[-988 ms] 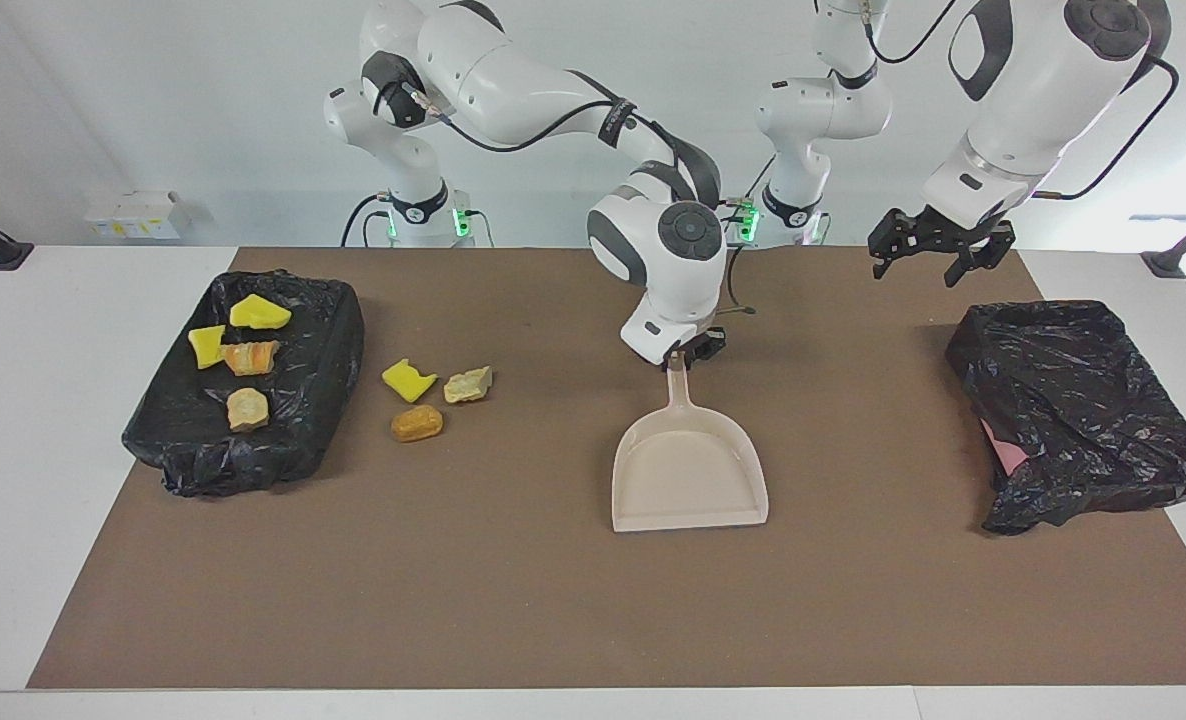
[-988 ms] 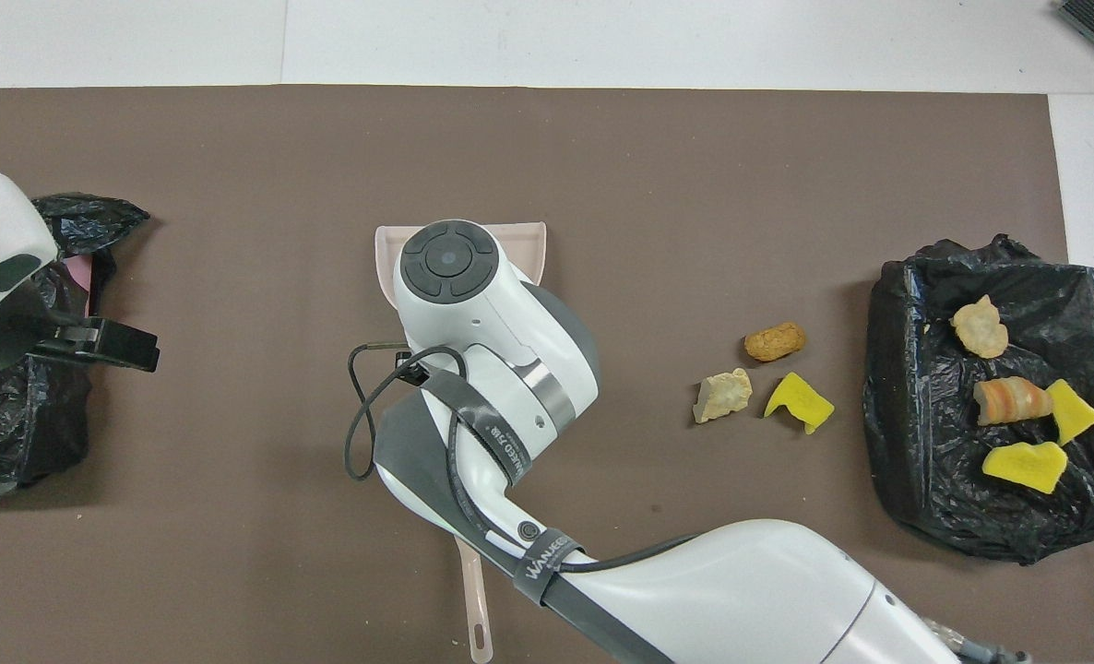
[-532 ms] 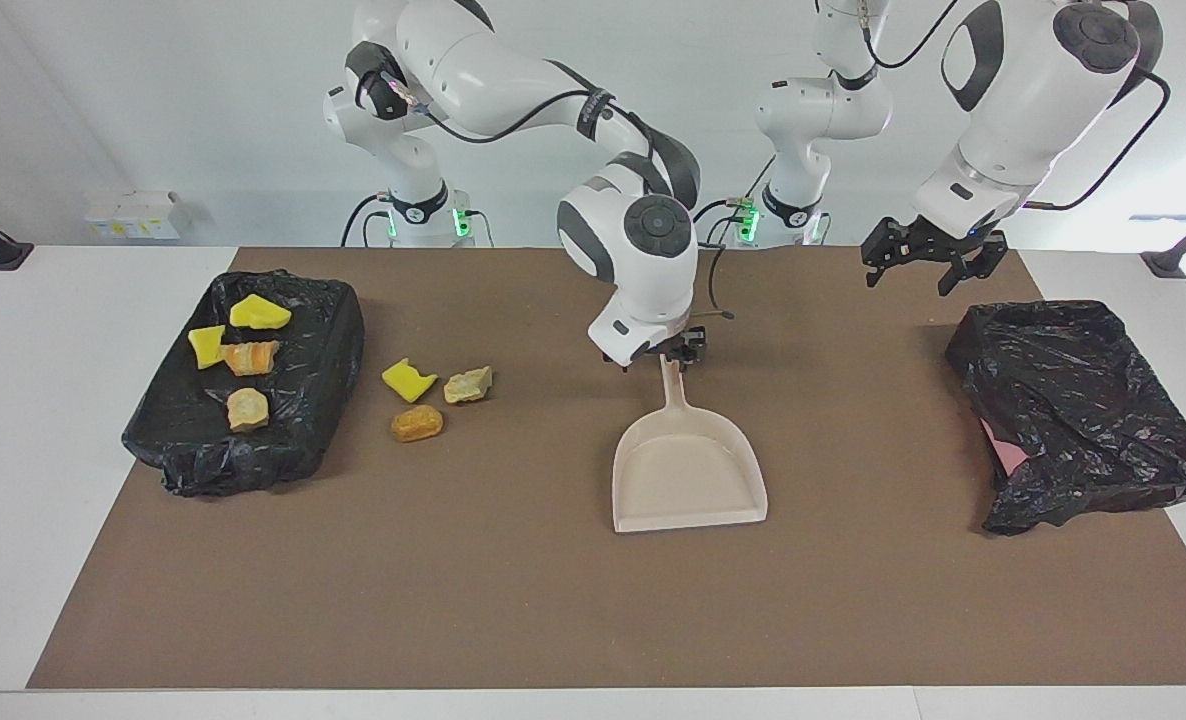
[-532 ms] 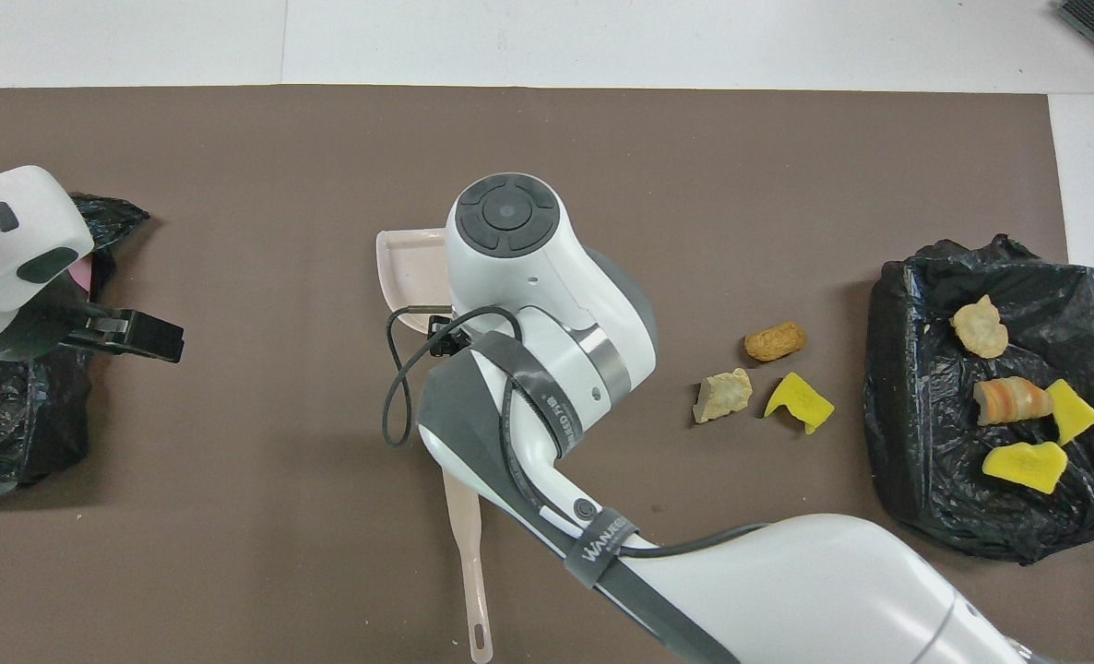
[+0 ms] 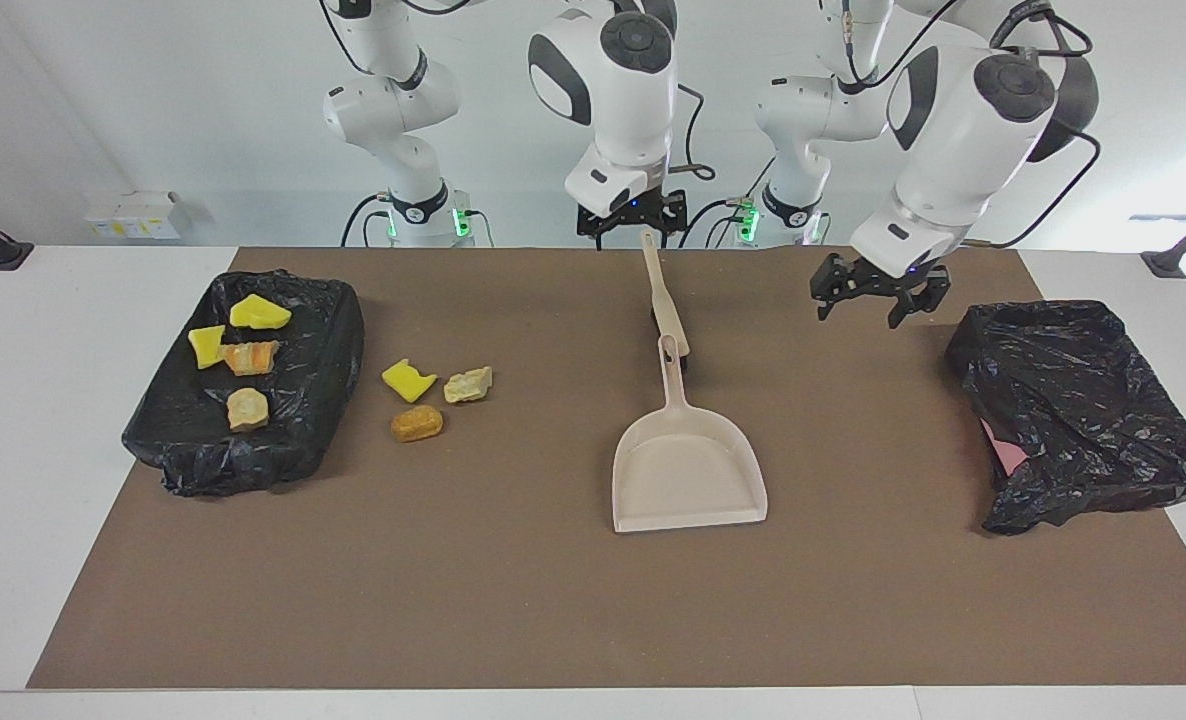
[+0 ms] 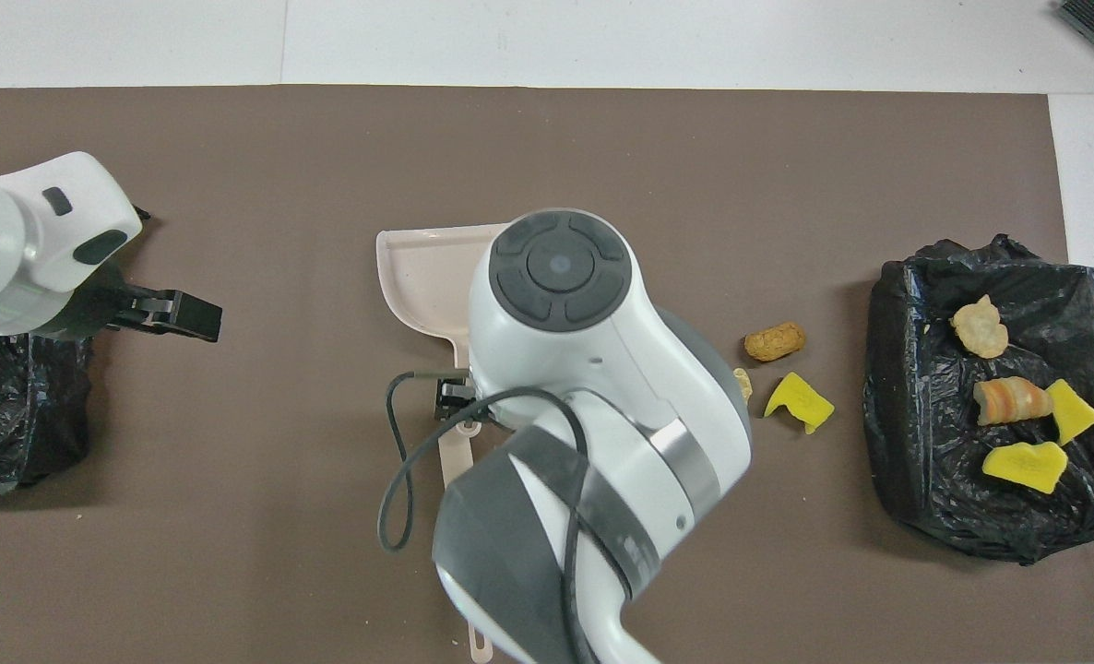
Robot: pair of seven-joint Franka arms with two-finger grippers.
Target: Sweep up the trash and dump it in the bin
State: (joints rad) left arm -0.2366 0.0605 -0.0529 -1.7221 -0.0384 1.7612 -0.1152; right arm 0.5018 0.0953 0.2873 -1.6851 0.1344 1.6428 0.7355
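Toward the right arm's end of the brown mat (image 5: 553, 600) sits a bin lined with black plastic (image 5: 303, 400). Four pieces of the trash (image 5: 247, 408) lie on top of it: two yellow chunks, an orange-streaked piece and a tan lump. Three more pieces, one yellow (image 5: 408, 380), one tan (image 5: 468, 384) and one orange-brown (image 5: 417, 423), lie close together on the mat, just beside the bin and between it and the dustpan.

The right gripper (image 5: 631, 218) hangs high over the mat, near the dustpan's handle. Its fingers look spread apart and nothing is between them. Below it a beige stick (image 5: 665, 300) lies on the mat. The stick's farther end is right at the tip of the handle of the beige dustpan (image 5: 688, 470), though contact cannot be made out. The dustpan lies flat and empty mid-mat, its mouth facing away from the robots.

The left gripper (image 5: 873, 300) hovers over the mat with its fingers wide apart and holds nothing. It is near a crumpled black bag (image 5: 1083, 410) at the left arm's end, with a bit of pink showing at the bag's edge.
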